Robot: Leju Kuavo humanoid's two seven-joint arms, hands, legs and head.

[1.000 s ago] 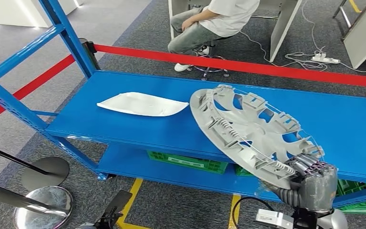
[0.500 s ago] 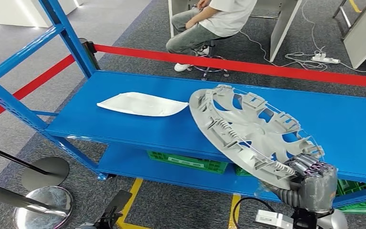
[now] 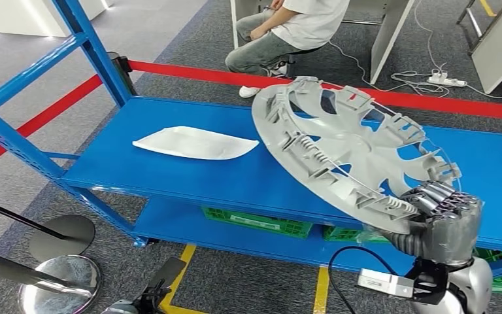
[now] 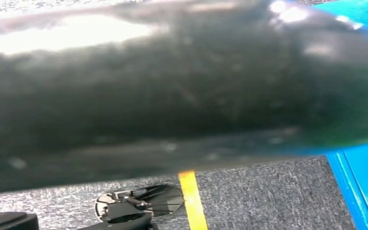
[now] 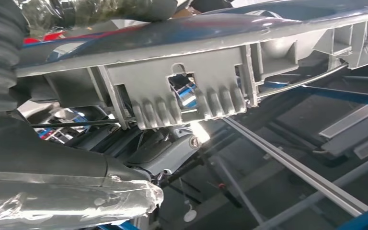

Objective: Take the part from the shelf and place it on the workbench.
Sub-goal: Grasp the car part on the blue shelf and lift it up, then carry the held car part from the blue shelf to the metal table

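Since a second ago I see the grey wheel cover (image 3: 346, 154) raised: its far rim, which sat over the middle of the blue shelf deck (image 3: 170, 173), now reaches up across the red barrier tape (image 3: 189, 70), and the whole disc is tilted more steeply, inner ribbed side facing me. My right hand (image 3: 441, 219) has come up slightly with it and shifted a little toward 3 o'clock. The white sheet-like piece (image 3: 193, 142) on the deck has not moved, and the seated person (image 3: 287, 29) at 12 o'clock has shifted only a little.

My right hand grips the cover's near rim at about 5 o'clock on the disc, fingers (image 3: 435, 196) curled over the edge and clamped on it. The cover hangs in the air above the deck, held at that one edge, its high side toward 11 o'clock. From the right wrist camera I see the cover's ribbed rim clip (image 5: 191, 98) close over the hand (image 5: 67, 187), with the retaining wire running along it.

The left wrist view is blocked by a dark blurred shape, so I cannot tell how my left hand stands.

Green crates (image 3: 255, 221) sit on the lower shelf level, below the deck at 6 o'clock.
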